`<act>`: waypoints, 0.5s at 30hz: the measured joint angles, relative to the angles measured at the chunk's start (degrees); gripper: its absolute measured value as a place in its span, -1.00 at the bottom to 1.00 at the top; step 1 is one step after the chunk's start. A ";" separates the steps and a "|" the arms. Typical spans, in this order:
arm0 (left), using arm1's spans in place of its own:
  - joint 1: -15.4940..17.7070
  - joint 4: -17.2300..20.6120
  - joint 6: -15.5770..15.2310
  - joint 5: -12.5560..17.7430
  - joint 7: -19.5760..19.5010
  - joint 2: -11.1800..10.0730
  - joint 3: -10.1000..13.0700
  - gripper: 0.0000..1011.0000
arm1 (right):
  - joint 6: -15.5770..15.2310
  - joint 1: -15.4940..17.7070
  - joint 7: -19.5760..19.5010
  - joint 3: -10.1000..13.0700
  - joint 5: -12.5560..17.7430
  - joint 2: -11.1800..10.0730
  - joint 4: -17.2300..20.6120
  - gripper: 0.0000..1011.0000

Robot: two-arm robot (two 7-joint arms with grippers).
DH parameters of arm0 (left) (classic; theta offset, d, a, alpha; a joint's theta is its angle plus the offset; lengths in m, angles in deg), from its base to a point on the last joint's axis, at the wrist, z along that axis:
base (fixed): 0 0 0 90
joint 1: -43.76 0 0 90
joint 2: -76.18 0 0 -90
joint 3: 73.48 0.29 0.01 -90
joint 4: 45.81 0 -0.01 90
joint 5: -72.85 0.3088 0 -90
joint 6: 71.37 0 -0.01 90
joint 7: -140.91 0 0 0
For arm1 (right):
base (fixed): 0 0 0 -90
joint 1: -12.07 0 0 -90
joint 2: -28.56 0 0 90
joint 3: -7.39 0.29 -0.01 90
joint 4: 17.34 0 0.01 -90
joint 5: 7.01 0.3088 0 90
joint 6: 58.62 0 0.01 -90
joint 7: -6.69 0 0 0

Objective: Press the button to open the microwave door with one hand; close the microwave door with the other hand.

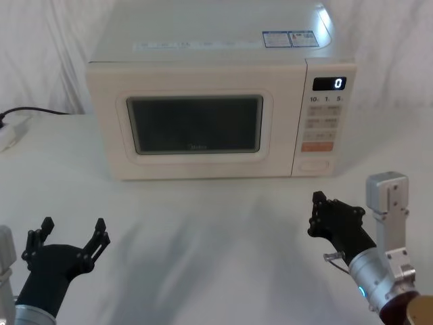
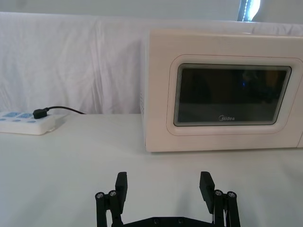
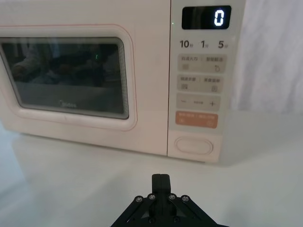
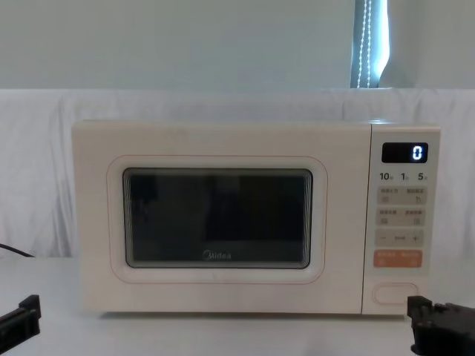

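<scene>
right tool: fingers pressed together, hovering above the tabletop at near right, in front of the control panel and well apart from it. the button sits at the bottom of that panel, below the orange key; the display at the top reads 0.

left tool: fingers spread wide, hovering at near left, facing the microwave. the microwave door is shut, flush with the cabinet, at far centre. a power strip with a black plug lies far left.
</scene>
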 joint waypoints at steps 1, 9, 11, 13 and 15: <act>0.00 0.00 0.00 0.00 0.00 0.00 0.00 0.98 | 0.10 -0.39 0.08 0.06 -0.08 0.06 -0.48 -1.00; 0.00 0.00 0.00 0.00 0.00 0.00 0.00 0.98 | 1.22 -4.80 0.57 0.50 -1.56 0.76 -6.15 -1.00; 0.00 0.00 0.00 0.00 0.00 0.00 0.00 0.98 | 1.57 -5.56 0.69 0.64 -1.68 0.86 -7.02 -1.00; 0.00 0.00 0.00 0.00 0.00 0.00 0.00 0.98 | 2.04 -6.62 0.89 0.78 -1.80 1.08 -8.49 -1.00; 0.00 0.00 0.00 0.00 0.00 0.00 0.00 0.98 | 2.47 -7.59 1.06 0.96 -1.87 1.21 -9.76 -1.00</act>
